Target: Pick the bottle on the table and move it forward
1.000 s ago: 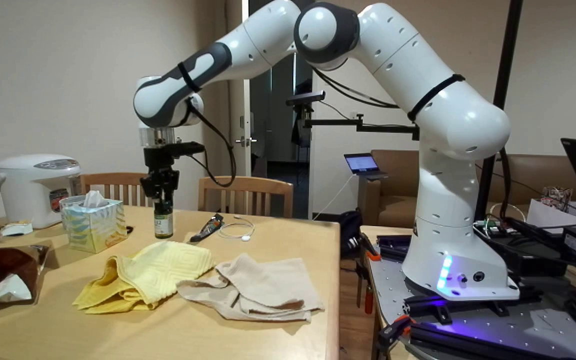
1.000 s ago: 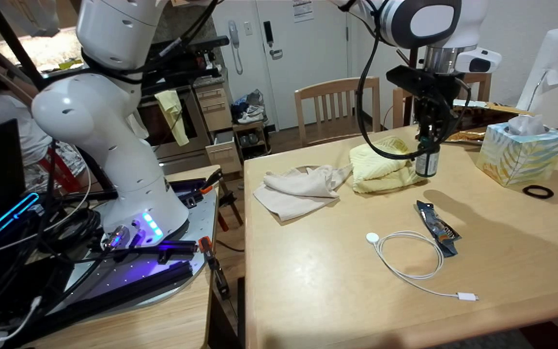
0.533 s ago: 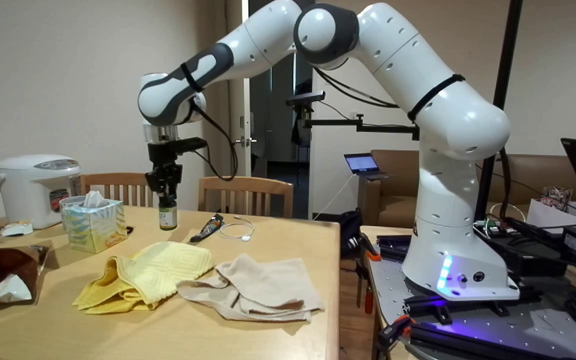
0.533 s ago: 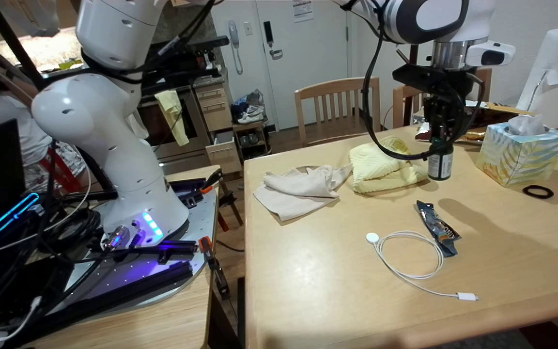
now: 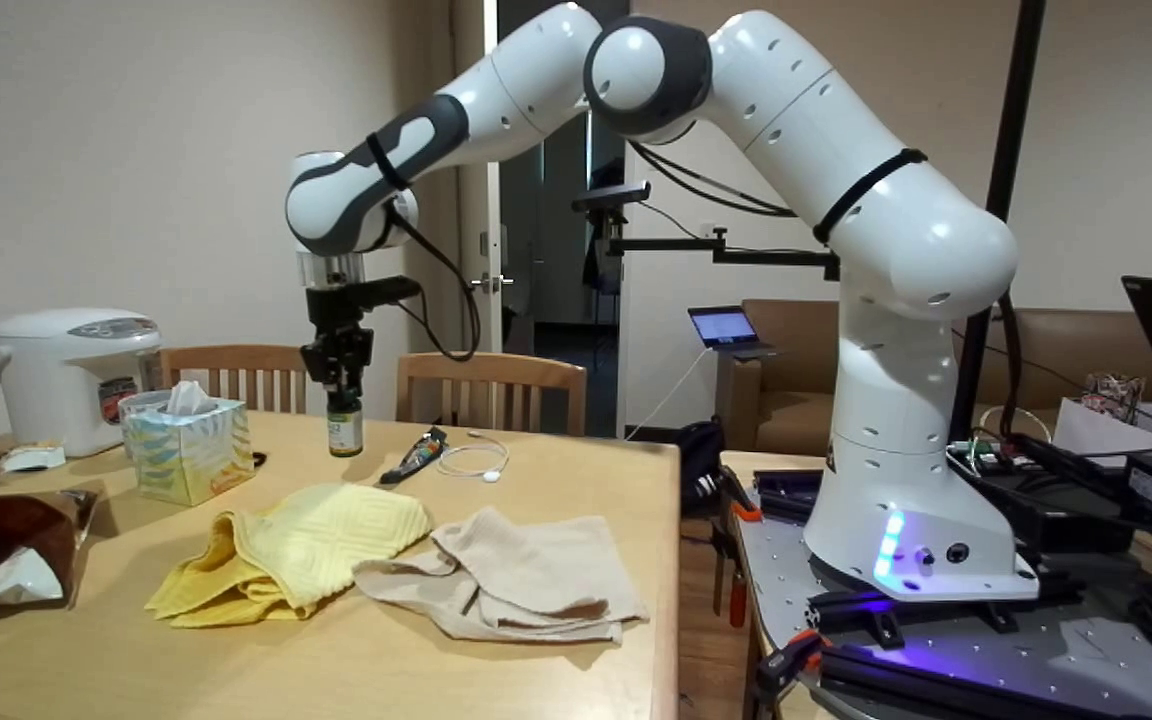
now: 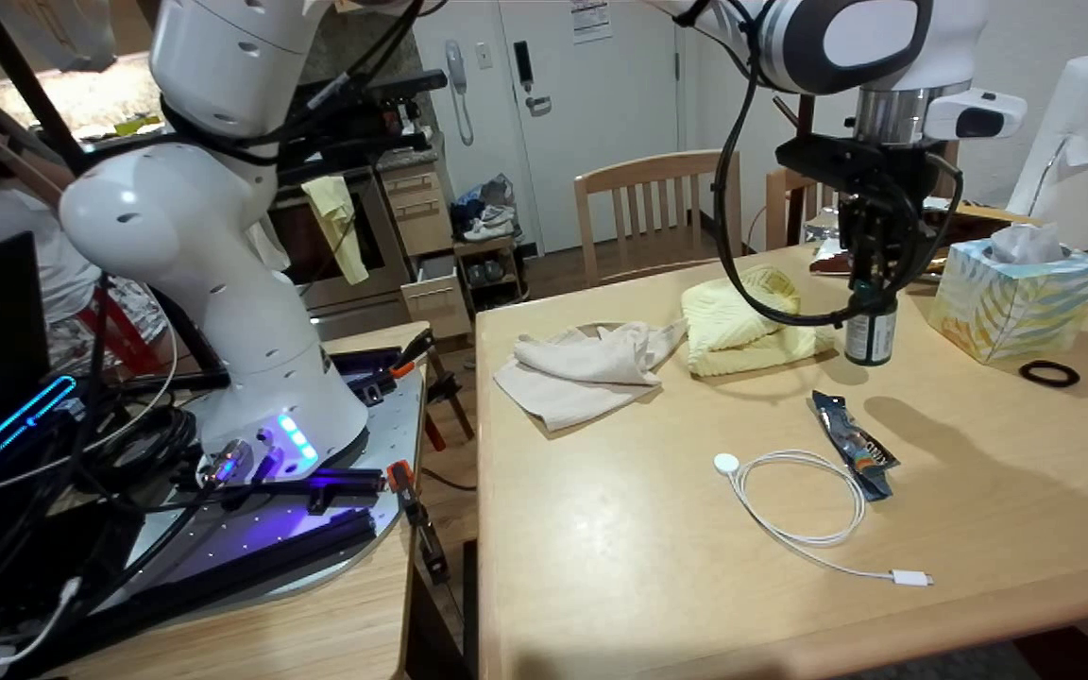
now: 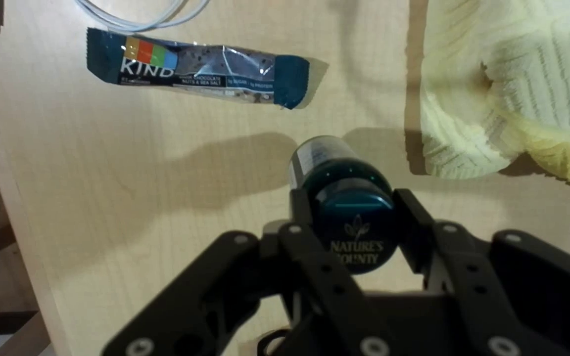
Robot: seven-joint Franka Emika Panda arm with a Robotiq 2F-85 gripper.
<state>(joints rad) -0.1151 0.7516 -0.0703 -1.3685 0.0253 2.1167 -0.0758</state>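
The bottle is small, with a dark green-blue cap and a pale label, and shows in both exterior views [image 5: 344, 434] [image 6: 871, 338] and in the wrist view [image 7: 355, 235]. My gripper [image 5: 341, 393] points down and is shut on the bottle's cap; its fingers press both sides of the cap in the wrist view [image 7: 353, 212]. The bottle hangs upright. Its shadow lies apart from its base in an exterior view, so it seems slightly above the light wooden table [image 6: 620, 529]. The cable partly hides the gripper [image 6: 870, 283] there.
A yellow cloth [image 6: 742, 326] and a beige cloth [image 6: 591, 368] lie beside the bottle. A tissue box [image 6: 1016, 293], a dark snack bar [image 6: 854, 446], a coiled white cable [image 6: 790, 538] and a black ring [image 6: 1049, 373] are also on the table. A white hot-water pot [image 5: 76, 375] stands behind.
My gripper and the held bottle have moved away from the yellow cloth, toward the snack bar side and the table's far edge as seen in an exterior view. The grip stays shut.
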